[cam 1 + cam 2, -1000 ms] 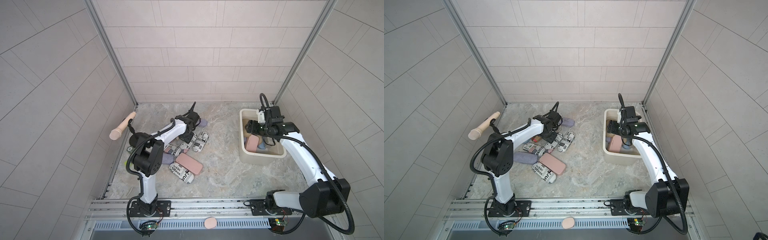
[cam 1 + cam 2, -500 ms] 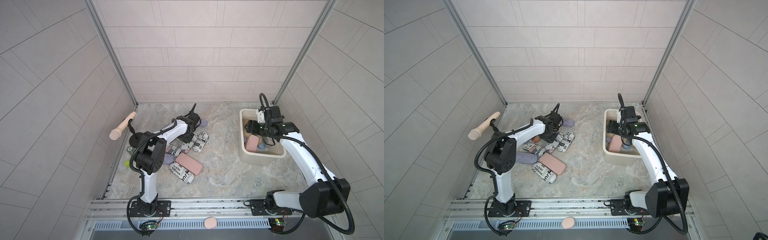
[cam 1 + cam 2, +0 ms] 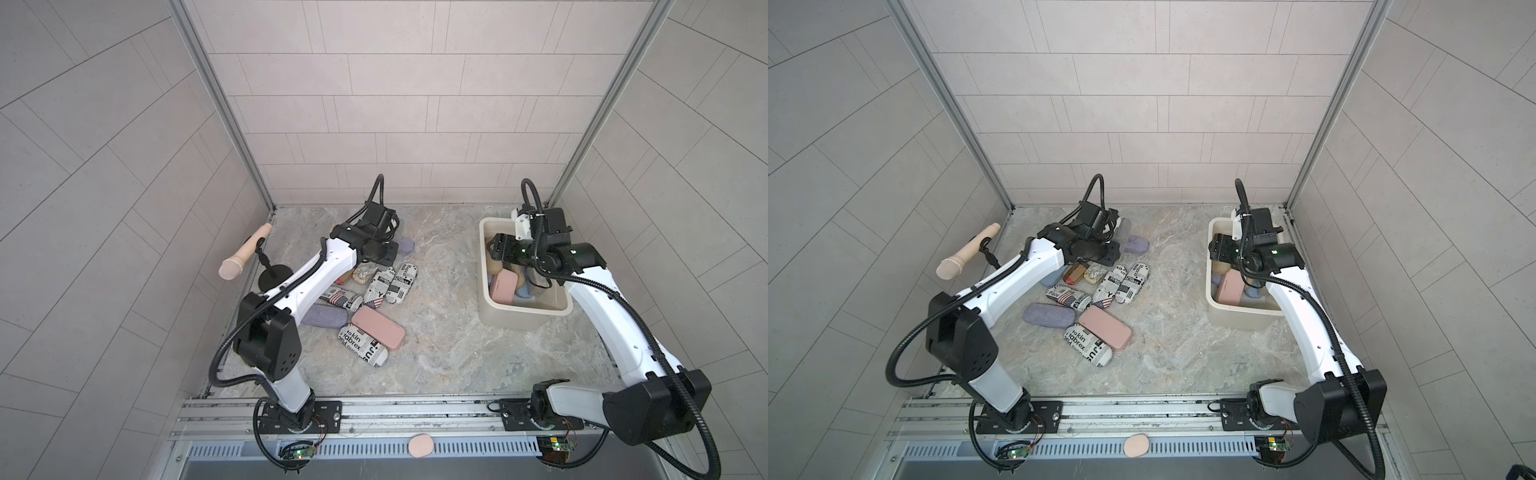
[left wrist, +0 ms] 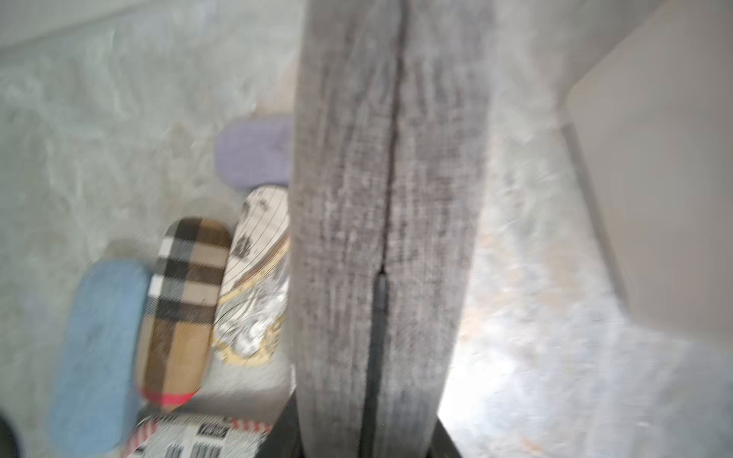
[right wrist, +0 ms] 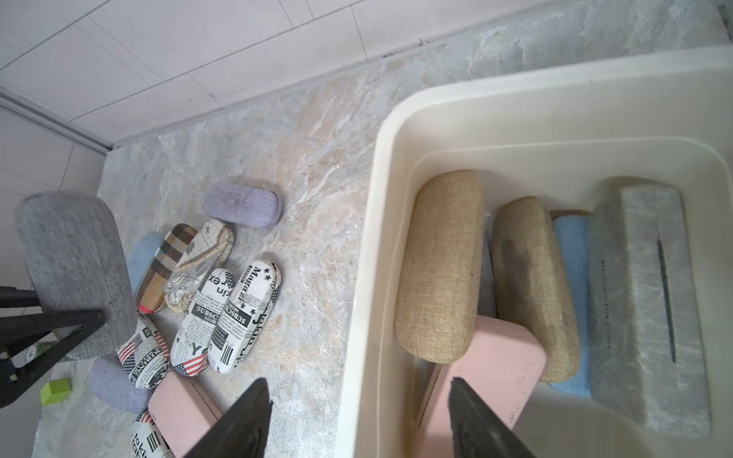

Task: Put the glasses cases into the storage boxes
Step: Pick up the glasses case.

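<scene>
My left gripper [image 4: 365,444] is shut on a grey fabric glasses case [image 4: 380,198], held on end over the back of the pile; the right wrist view shows the same case [image 5: 75,273] between black fingers [image 5: 51,321]. Several glasses cases lie on the table: newspaper-print ones [image 3: 397,284], a pink one [image 3: 378,332], lavender ones [image 3: 328,320], a plaid one [image 5: 166,265]. The cream storage box [image 3: 523,322] holds tan [image 5: 440,269], pink [image 5: 496,372], blue and grey cases. My right gripper [image 5: 359,396] is open, straddling the box's left wall [image 5: 380,198].
A beige handle on a black stand [image 3: 245,257] sits by the left wall. A small green block [image 5: 57,390] lies near the pile. A pink oval [image 3: 421,445] rests on the front rail. Tiled walls close in on three sides.
My left gripper has closed on the grey case at the back of the pile and holds it raised. The right arm has barely moved.
</scene>
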Robot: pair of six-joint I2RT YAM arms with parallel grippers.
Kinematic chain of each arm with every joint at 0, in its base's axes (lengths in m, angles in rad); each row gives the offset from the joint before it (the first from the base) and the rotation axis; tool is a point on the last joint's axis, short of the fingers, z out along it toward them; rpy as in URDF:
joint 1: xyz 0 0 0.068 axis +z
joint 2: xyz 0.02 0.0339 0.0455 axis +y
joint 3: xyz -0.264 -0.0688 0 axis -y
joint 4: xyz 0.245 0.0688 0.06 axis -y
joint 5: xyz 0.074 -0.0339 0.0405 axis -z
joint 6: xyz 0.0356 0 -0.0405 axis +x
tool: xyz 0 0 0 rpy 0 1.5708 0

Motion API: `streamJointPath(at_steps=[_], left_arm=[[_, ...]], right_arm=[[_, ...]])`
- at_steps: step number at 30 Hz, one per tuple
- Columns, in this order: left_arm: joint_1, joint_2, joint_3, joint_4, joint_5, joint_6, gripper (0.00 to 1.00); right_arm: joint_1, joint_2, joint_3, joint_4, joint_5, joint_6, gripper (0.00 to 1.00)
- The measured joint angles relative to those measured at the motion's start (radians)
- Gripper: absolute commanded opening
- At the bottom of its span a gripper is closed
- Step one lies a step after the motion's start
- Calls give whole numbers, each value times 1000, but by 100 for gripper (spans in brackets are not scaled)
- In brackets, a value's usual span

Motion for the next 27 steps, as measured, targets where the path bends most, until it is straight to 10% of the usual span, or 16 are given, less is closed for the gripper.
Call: streamJointPath(at_steps=[10, 27], left_arm=[[-27, -44, -296, 620, 360, -264, 29], [-28, -47, -366, 827, 489, -405, 30]], right_arm=[[241, 44, 104, 136, 5, 54, 89], [303, 331, 309, 171, -50, 74, 86]])
